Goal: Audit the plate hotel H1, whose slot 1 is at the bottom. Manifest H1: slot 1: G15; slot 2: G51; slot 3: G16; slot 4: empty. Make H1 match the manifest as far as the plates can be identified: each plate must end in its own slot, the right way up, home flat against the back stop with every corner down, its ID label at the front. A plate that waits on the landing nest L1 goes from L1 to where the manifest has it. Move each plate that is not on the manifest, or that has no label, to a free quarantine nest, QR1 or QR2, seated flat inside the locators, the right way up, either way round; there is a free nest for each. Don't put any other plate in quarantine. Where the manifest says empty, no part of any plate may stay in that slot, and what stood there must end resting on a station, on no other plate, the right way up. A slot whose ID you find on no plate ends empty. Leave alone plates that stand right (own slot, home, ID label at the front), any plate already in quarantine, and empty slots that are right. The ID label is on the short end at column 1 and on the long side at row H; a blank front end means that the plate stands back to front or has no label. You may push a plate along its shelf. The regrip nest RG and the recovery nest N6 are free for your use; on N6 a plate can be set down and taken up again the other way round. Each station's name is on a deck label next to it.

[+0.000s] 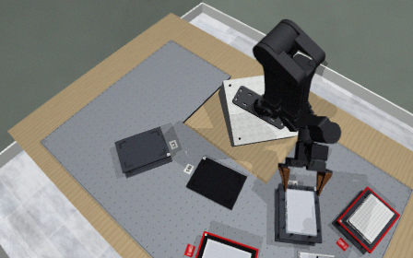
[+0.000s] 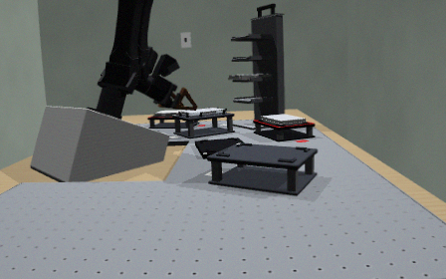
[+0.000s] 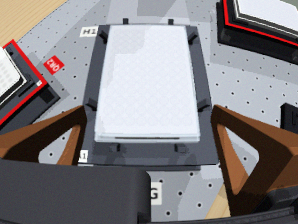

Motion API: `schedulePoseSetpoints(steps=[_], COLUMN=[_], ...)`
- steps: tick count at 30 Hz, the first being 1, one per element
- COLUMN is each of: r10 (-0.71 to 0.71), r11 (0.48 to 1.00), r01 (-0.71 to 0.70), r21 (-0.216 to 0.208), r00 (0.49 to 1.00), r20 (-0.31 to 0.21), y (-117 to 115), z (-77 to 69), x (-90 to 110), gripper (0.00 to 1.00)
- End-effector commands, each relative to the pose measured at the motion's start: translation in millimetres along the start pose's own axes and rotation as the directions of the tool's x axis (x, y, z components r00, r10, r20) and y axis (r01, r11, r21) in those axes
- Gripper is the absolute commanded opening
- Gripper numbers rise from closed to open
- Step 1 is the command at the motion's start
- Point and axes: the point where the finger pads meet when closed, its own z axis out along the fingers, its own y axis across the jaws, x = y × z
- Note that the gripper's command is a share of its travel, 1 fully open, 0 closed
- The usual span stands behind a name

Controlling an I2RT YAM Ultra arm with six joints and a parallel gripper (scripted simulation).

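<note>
A white plate (image 1: pixel 301 214) (image 2: pixel 204 112) (image 3: pixel 148 76) lies flat on a dark nest (image 1: pixel 279 218) (image 2: pixel 201 131) (image 3: pixel 205 76) in front of the plate hotel (image 2: pixel 269 65). My gripper (image 1: pixel 301 189) (image 2: pixel 181 102) (image 3: pixel 148 112) is open. Its brown fingers straddle the plate's near short end, a little above it, and touch nothing. The hotel's shelves show edge-on, and what they carry is too small to tell. No label text on the plate is readable.
Two red-rimmed quarantine nests flank the plate's nest. One (image 1: pixel 366 190) (image 2: pixel 284 125) (image 3: pixel 229 16) and the other (image 1: pixel 230 240) (image 3: pixel 29 96) each hold a white plate. An empty dark nest (image 1: pixel 140 149) (image 2: pixel 264 156), a black tilted pad (image 1: pixel 217 181) (image 2: pixel 216 145) and the arm's grey base block (image 1: pixel 251 120) (image 2: pixel 95 141) stand nearer the outside camera.
</note>
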Motion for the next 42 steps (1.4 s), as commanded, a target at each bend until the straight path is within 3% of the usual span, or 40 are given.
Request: schedulePoseSetpoints(steps=[1, 36, 37, 42], r10=[0.024, 0.032, 0.032, 0.032], r11=[1.000, 0.999, 0.999, 0.999], r01=[-0.023, -0.031, -0.031, -0.031], r21=[-0.005, -0.007, -0.007, -0.007], r00=[1.000, 0.999, 0.999, 0.999], r20=[0.020, 0.027, 0.027, 0.027], y=[2, 5, 5, 5], z=[0.8, 11.5, 11.5, 11.5], x=[-4, 15, 15, 15], gripper=[1.00, 1.00, 0.86, 0.86])
